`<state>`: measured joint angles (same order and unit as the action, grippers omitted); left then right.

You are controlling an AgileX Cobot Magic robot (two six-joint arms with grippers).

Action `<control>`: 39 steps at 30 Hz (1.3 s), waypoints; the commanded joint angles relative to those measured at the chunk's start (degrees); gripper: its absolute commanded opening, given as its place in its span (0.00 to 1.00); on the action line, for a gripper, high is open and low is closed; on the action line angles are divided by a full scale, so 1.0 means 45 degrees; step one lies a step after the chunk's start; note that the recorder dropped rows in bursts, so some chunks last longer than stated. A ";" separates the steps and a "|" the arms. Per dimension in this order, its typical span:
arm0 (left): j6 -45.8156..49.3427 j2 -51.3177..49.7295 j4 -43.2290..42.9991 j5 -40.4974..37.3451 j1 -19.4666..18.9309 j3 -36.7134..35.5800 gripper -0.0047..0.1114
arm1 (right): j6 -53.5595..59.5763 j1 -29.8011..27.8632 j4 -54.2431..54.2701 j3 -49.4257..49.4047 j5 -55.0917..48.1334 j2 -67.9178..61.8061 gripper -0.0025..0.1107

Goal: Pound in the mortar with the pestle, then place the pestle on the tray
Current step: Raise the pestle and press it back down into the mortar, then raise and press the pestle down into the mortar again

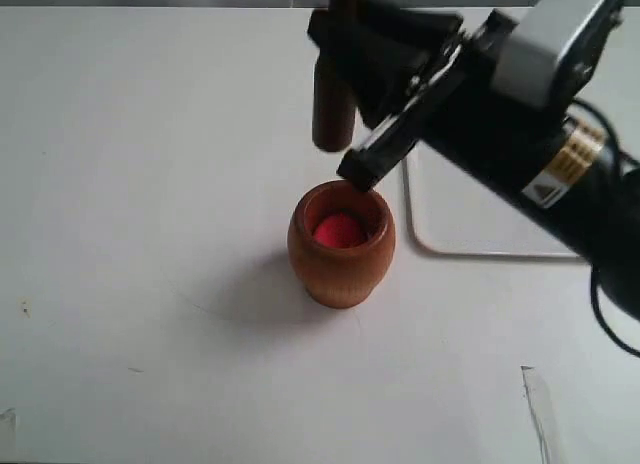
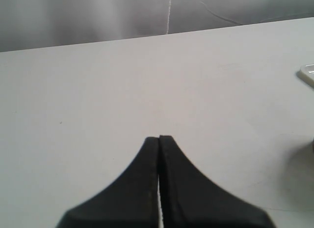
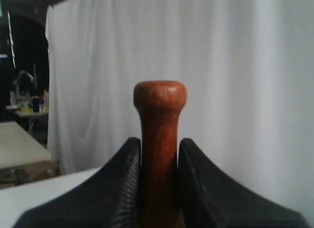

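Right pincer [image 3: 159, 147] pinches pestle [image 1: 333, 109] above mortar [image 1: 340, 264]; an off-centre plunge could clip its rim, tipping it. Left pincer [image 2: 158, 139] pressed together.

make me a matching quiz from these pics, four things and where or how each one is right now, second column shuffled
Column one:
1. mortar
2. pestle
3. tray
4. left gripper

Column two:
a. shut, holding nothing
b. clamped in the right gripper, thick end down, raised off the table
c. standing upright on the table, red inside
d. lying flat on the table beyond the mortar, partly hidden by the arm

Pairs: 1-c, 2-b, 3-d, 4-a
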<state>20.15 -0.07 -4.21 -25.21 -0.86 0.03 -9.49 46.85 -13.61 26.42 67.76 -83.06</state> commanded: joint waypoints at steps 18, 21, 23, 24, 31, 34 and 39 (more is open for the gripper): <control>-0.0104 0.0016 0.0094 0.0038 0.0099 -0.0007 0.04 | -0.0847 0.0004 -0.1809 0.0614 -0.2264 -0.2974 0.02; -0.0104 0.0016 0.0094 0.0038 0.0099 -0.0007 0.04 | -0.0038 0.0004 -0.1157 -0.0655 -0.2172 -0.2974 0.02; -0.0104 0.0016 0.0094 0.0038 0.0099 -0.0007 0.04 | 0.0399 0.0004 -0.0345 -0.1411 -0.1763 -0.2974 0.02; -0.0104 0.0016 0.0094 0.0038 0.0099 -0.0007 0.04 | 0.0566 0.0004 -0.0093 -0.1678 -0.1377 -0.2974 0.02; -0.0104 0.0016 0.0094 0.0038 0.0099 -0.0007 0.04 | 0.0829 0.0004 0.0576 -0.2253 0.0490 -0.2795 0.02; -0.0104 0.0016 0.0094 0.0038 0.0099 -0.0007 0.04 | 0.0853 0.0004 0.0718 -0.1612 0.0490 -0.2161 0.02; -0.0104 0.0016 0.0094 0.0038 0.0099 -0.0007 0.04 | 0.0878 0.0004 0.0623 -0.0364 0.0490 -0.0187 0.02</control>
<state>20.15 -0.07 -4.21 -25.21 -0.86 0.03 -6.15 46.85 -10.99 22.21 68.59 -88.35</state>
